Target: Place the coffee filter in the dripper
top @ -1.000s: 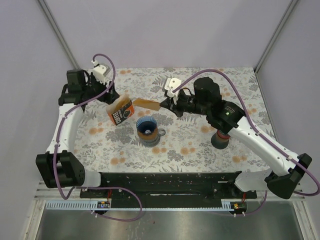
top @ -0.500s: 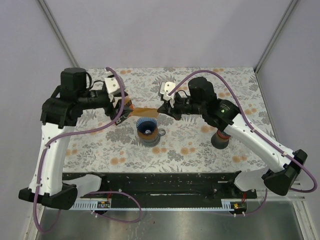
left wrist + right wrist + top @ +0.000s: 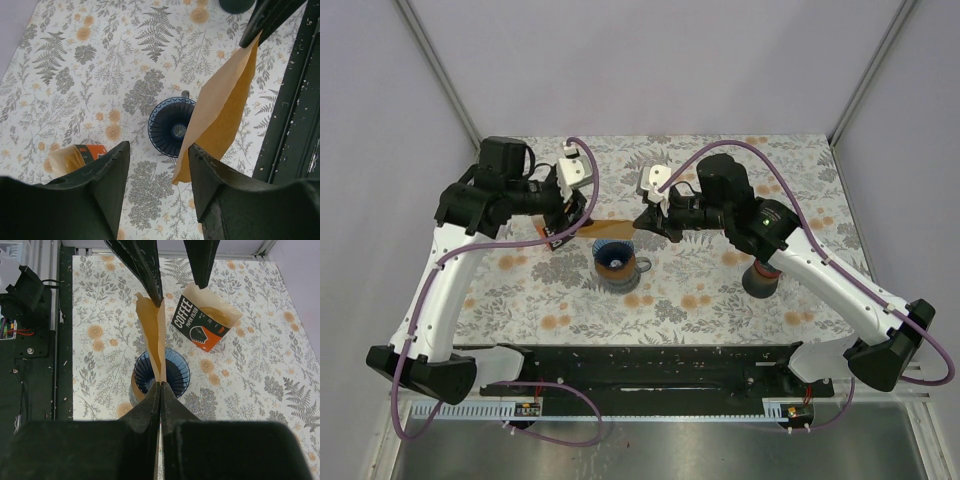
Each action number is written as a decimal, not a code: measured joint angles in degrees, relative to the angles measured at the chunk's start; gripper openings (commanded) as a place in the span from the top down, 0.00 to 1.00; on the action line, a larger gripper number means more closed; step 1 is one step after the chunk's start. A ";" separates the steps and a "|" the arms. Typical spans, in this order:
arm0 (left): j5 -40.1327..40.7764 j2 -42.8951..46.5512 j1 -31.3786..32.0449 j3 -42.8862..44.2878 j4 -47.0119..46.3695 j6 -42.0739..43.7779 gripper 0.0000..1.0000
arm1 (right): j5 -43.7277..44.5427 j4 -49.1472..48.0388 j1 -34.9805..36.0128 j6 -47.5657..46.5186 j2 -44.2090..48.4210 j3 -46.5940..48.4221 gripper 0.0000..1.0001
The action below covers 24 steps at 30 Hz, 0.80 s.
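1. The flat, folded brown paper coffee filter [image 3: 610, 228] hangs in the air. Its long axis runs sideways from the right end effector [image 3: 160, 387] toward the left end effector [image 3: 159, 147].
2. The right end effector is clenched on one end of the filter. The free end points left, just beside one left finger.
3. The left end effector is half open, grasping nothing.
4. The dark blue ribbed dripper [image 3: 616, 252] sits on a cup on the floral bench [image 3: 720, 300], below the clenched fingers.
5. Both arms reach inward toward each other.
6. An orange-and-black filter box [image 3: 202, 317] lies under the left end effector.
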<state>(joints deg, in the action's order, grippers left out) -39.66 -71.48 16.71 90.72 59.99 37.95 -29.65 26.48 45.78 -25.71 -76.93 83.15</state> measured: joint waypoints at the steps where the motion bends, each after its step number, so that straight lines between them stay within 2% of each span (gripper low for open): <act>1: -0.26 0.00 0.15 -0.28 0.02 0.15 0.45 | 0.00 0.00 0.00 0.00 0.02 0.00 1.00; 3: -0.74 0.00 0.63 -1.14 0.20 0.44 0.46 | 0.00 0.00 0.00 0.00 0.02 0.00 1.00; 7: -1.05 0.00 1.64 -2.23 0.33 0.61 0.55 | -0.42 0.00 0.00 0.00 0.02 0.00 1.00; 8: -1.11 -0.02 1.86 -2.38 0.31 0.50 0.61 | -0.61 0.00 0.00 -0.02 0.02 0.00 1.00; 11: -1.66 -0.02 2.51 -3.06 0.07 -0.28 0.92 | -1.53 0.00 0.00 -0.07 0.02 0.00 0.98; 12: -1.88 -0.04 2.64 -3.21 0.09 -0.61 1.00 | -1.55 -0.02 0.00 -0.13 0.02 0.00 0.87; 13: -2.10 -0.13 2.75 -3.26 0.09 -0.98 1.00 | -1.53 -0.02 0.00 -0.20 0.02 0.00 0.76; 14: -2.19 -0.15 2.80 -3.34 -0.09 -1.55 1.00 | -1.49 -0.02 0.00 -0.26 0.02 0.00 0.57; 16: -1.62 -0.15 2.89 -3.58 -0.46 -3.17 1.00 | -0.98 -0.22 0.00 -0.44 0.02 -0.07 0.41; 17: 0.02 -0.11 3.04 -3.91 -1.42 -4.79 1.00 | -0.42 -0.55 0.00 0.00 0.04 -0.17 0.37; 20: 7.56 -0.11 3.23 -5.01 -4.66 -10.08 1.00 | 2.23 -2.27 -0.04 0.74 0.24 -1.05 0.32; 24: 15.72 -0.09 3.28 -6.03 -7.41 -16.76 1.00 | 4.50 -5.05 -0.04 4.87 0.31 -1.07 0.37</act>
<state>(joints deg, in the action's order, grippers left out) -23.94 -71.57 19.99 84.68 52.58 21.19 -25.15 21.43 45.74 -20.84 -76.62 82.08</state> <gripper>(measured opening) 0.013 0.674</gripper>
